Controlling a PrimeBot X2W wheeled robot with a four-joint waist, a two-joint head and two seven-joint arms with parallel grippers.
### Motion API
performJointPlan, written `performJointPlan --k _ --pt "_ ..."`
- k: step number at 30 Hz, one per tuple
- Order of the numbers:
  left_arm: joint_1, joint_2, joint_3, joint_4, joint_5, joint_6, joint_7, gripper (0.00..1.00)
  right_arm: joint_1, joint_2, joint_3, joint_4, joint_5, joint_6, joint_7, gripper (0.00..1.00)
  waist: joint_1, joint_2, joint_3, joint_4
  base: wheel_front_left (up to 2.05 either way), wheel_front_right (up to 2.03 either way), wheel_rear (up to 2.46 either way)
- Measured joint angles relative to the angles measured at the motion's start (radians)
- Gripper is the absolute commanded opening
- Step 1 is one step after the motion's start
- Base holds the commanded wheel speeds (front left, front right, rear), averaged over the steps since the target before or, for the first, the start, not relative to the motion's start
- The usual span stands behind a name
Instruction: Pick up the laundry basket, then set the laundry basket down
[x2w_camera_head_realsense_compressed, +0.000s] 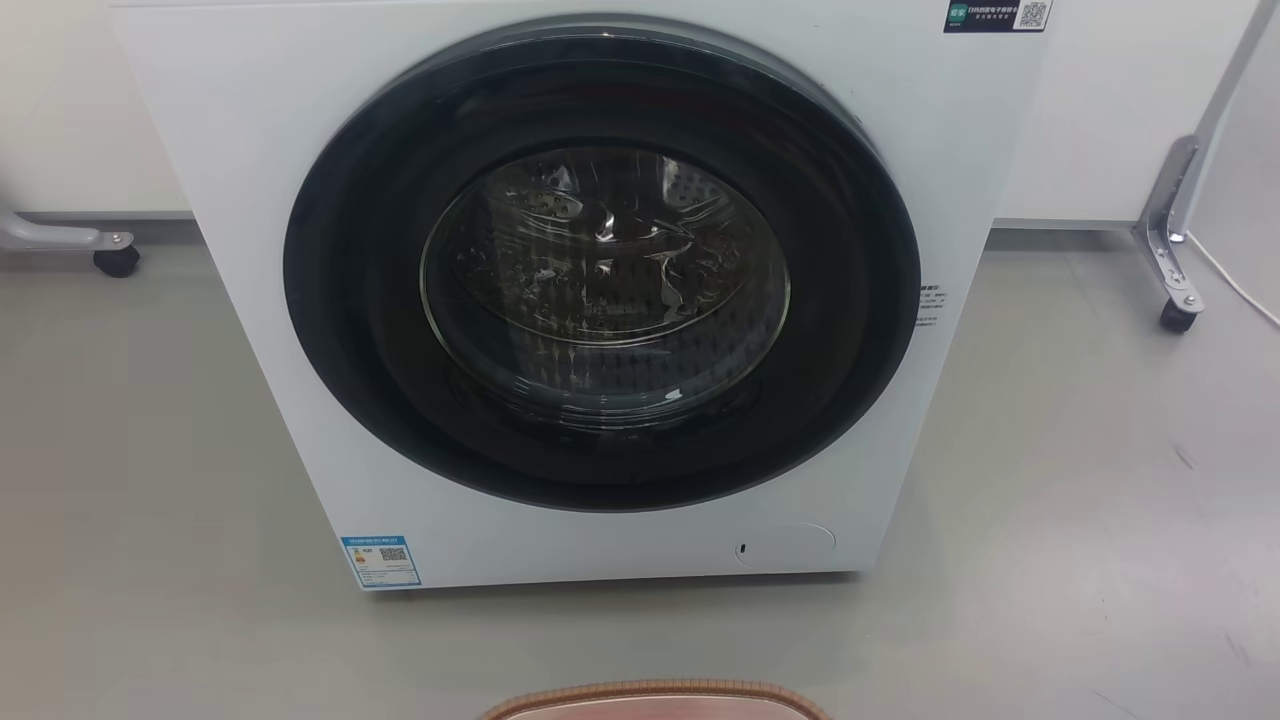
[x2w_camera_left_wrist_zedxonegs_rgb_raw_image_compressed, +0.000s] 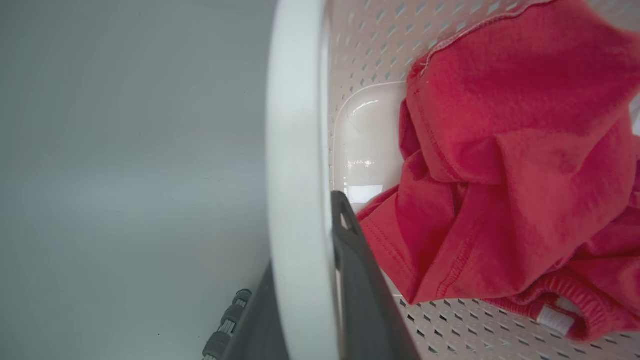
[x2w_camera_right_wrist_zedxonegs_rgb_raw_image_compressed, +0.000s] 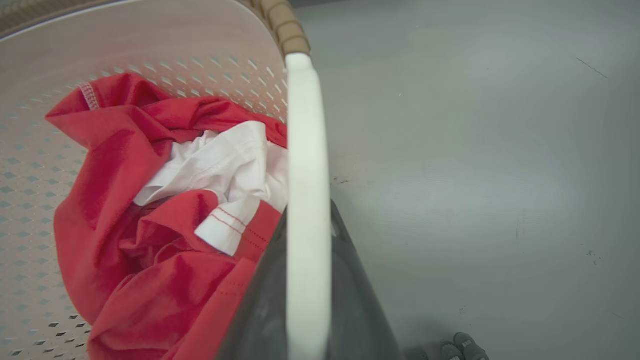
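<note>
The left gripper (x2w_camera_left_wrist_zedxonegs_rgb_raw_image_compressed: 305, 240) sits narrow, its two long dark fingers astride the white plastic side handle (x2w_camera_left_wrist_zedxonegs_rgb_raw_image_compressed: 295, 150) of the small cream-white perforated plastic laundry basket (x2w_camera_left_wrist_zedxonegs_rgb_raw_image_compressed: 370, 50). One finger (x2w_camera_left_wrist_zedxonegs_rgb_raw_image_compressed: 352, 260) is inside the wall, and the other is outside it over the grey floor (x2w_camera_left_wrist_zedxonegs_rgb_raw_image_compressed: 125, 175). The wrist looks down past the handle into the basket, where the inner finger lies just beside a crumpled red fabric garment (x2w_camera_left_wrist_zedxonegs_rgb_raw_image_compressed: 510, 175).

The right gripper (x2w_camera_right_wrist_zedxonegs_rgb_raw_image_compressed: 308, 210) is set the same way on the opposite white handle (x2w_camera_right_wrist_zedxonegs_rgb_raw_image_compressed: 307, 140), with a dark finger (x2w_camera_right_wrist_zedxonegs_rgb_raw_image_compressed: 260, 300) pressed to each side of it and the jaws closed in on the bar. Beyond its fingers the red garment is bunched around a piece of white cloth with red stitching (x2w_camera_right_wrist_zedxonegs_rgb_raw_image_compressed: 225, 165), and the brown woven-look rim (x2w_camera_right_wrist_zedxonegs_rgb_raw_image_compressed: 280, 25) curves away at the top.

In the head view, only a strip of the basket's rim (x2w_camera_head_realsense_compressed: 655, 692) shows at the bottom edge, centred before a white front-loading washing machine (x2w_camera_head_realsense_compressed: 250, 150) with its dark round glass door (x2w_camera_head_realsense_compressed: 600, 270) closed. Whether the basket rests on the floor or hangs above it cannot be told.
</note>
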Motion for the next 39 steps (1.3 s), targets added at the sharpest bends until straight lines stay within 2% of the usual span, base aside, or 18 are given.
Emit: performJointPlan --k 15,39 --pt "-0.001 0.000 -0.002 0.015 0.000 -0.016 -0.018 0.00 -0.002 0.000 0.026 0.001 0.036 0.000 -0.002 0.00 0.0000 0.0000 0.004 -0.005 0.00 0.00 0.00" --pt "-0.007 0.000 -0.008 0.023 0.000 -0.017 -0.052 0.00 -0.050 0.000 0.073 0.011 0.068 0.000 -0.017 0.00 0.0001 0.0000 0.029 -0.014 0.00 0.00 0.00"
